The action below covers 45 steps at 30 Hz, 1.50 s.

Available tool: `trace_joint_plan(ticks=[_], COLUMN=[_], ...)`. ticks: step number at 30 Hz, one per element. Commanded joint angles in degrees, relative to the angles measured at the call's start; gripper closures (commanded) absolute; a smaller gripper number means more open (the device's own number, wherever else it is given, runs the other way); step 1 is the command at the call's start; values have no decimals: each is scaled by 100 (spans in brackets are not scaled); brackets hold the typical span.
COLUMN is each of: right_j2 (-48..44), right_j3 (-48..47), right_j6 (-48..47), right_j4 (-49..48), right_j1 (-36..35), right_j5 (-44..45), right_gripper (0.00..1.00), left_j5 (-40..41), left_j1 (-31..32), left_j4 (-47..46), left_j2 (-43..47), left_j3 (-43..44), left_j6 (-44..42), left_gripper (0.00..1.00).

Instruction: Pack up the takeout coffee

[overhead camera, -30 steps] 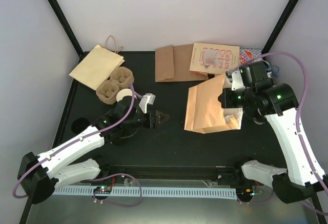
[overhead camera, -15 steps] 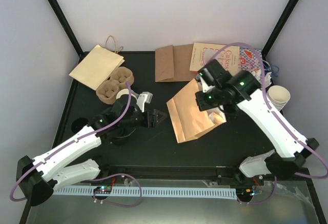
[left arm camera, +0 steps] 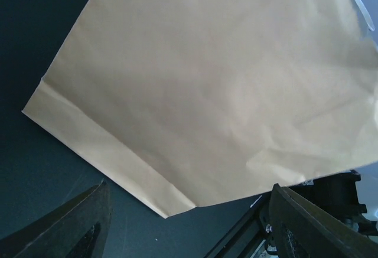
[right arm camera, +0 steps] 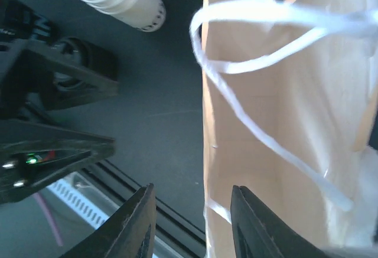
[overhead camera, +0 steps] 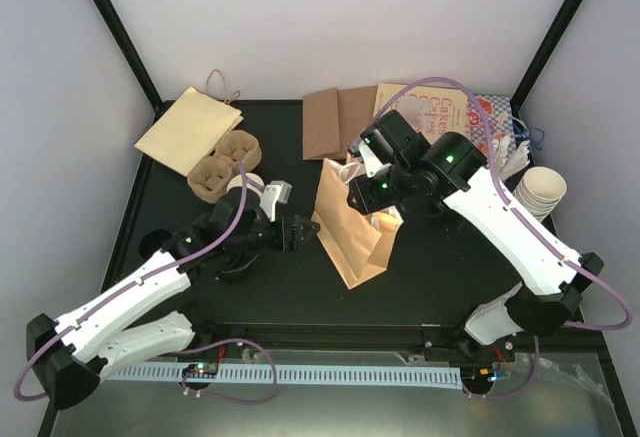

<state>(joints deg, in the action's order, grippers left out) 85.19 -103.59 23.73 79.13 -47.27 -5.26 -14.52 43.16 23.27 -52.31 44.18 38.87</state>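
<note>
Currently the left gripper (overhead camera: 304, 232) is held well above the table near the middle of the bench (overhead camera: 430, 277), fingers spread wide and empty. Its tips point at the lower left corner of the tan paper bag (overhead camera: 350, 232) and stand just short of it. In the left wrist view the bag's folded base edge lies between and beyond the two fingers, with no contact visible.

The right gripper (right arm camera: 192, 188) is at the bag's mouth. Its fingers are parted, with the edge of the bag wall between them but not clamped. The bag's white cord handles (right arm camera: 254, 16) hang loose across the opening.

The bag stands tilted at bench centre, mouth toward the far edge.

Takeout coffee: a white paper cup (overhead camera: 245, 185) stands left of centre, just beside the brown pulp tray (overhead camera: 220, 162) and partly hidden by the left arm. It carries no lid. A round black shape (overhead camera: 152, 245) near the left edge may be the lid; I cannot tell.

A stack of white cups (overhead camera: 540, 189) sits at the right edge. Flat bags (overhead camera: 330, 122) lie along the far edge.
</note>
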Motion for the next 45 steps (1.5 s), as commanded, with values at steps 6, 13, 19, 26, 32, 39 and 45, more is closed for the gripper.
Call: trace_joint_plan(ticks=[6, 13, 19, 26, 32, 39, 45], right_j2=[-530, -1298, -1754, -1768, -1766, -1623, -1625], right_j3=[-683, 53, 1304, 2142, 2492, 2640, 2771], right_j6=[-101, -528, -811, -1226, -1333, -1373, -1393], right_j4=[-642, -996, -1317, -1735, -2093, -2136, -2148], right_j1=[-38, -45, -45, -44, -46, -39, -52], right_j5=[-824, 507, 1384, 1076, 1245, 1507, 1571], right_gripper=[61, 57, 57, 40, 38, 38, 38], left_j5=[-49, 10, 475, 2076, 3039, 3881, 4075], left_j1=[26, 228, 743, 1581, 2115, 2376, 2417], left_j4=[139, 111, 185, 972, 1597, 2489, 2654], left_j2=[55, 184, 39, -429, -1182, -1979, -2407], left_j3=[422, 590, 928, 1763, 2567, 3358, 3438], left_j6=[-88, 149, 411, 740, 1009, 1667, 1980], left_gripper=[25, 24, 21, 10, 3, 1, 1])
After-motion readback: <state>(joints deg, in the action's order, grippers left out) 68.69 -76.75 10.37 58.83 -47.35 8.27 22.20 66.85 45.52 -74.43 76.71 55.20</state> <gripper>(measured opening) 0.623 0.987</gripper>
